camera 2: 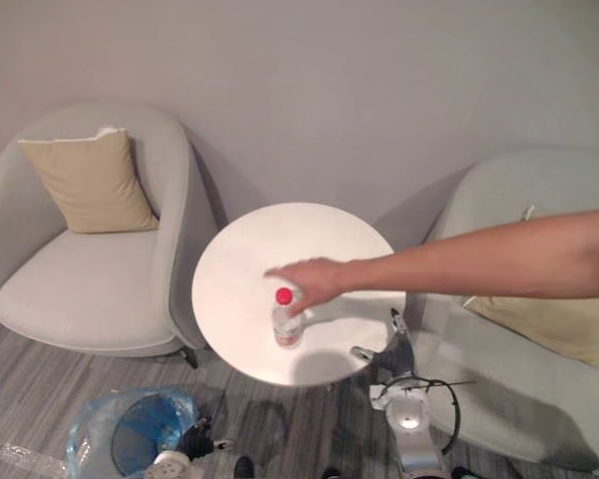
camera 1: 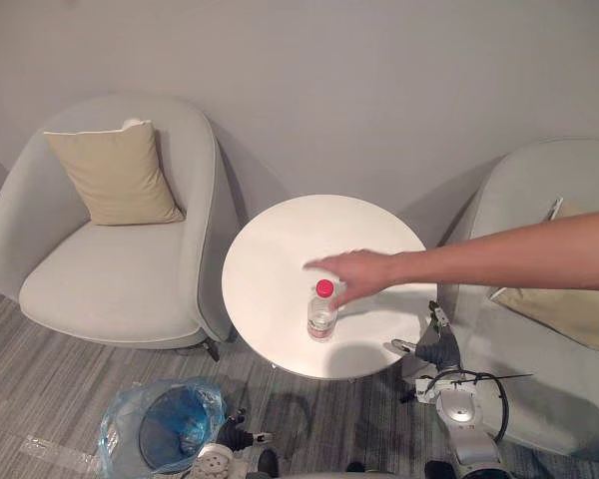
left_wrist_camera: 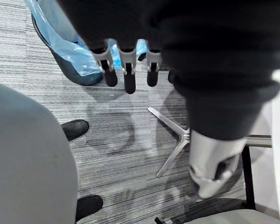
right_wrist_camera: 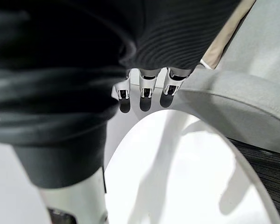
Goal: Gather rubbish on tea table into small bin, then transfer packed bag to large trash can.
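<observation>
Head views: round white bench (camera 1: 280, 235) between two grey armchairs, left armchair (camera 1: 110, 284) with a beige cushion (camera 1: 115, 175), right armchair (camera 1: 539, 190) with another cushion (camera 1: 569, 309). A clear bottle (camera 1: 321, 314) with a pink cap stands upright on the bench, toward its near edge. A person's bare arm reaches in from the right across the right armchair, the person's hand (camera 1: 354, 271) spread just by the bottle's cap; can't tell if it touches. The small bin (camera 1: 130, 439) lined with a blue bag sits on the striped carpet (camera 1: 40, 369), lower left of the bench and apart from it. The left wrist view adds the underside: the bench's metal leg (left_wrist_camera: 172, 149) on the carpet, with the bin past the fingertips. The left hand (left_wrist_camera: 129, 77) hangs low beside the bin, fingers straight and apart from the thumb, holding nothing. The right wrist view shows the right hand (right_wrist_camera: 144, 93) just over the bench's rim, fingers loose and empty, touching nothing, the right armchair beyond. The person's arm passes beyond the right hand toward the bottle.
</observation>
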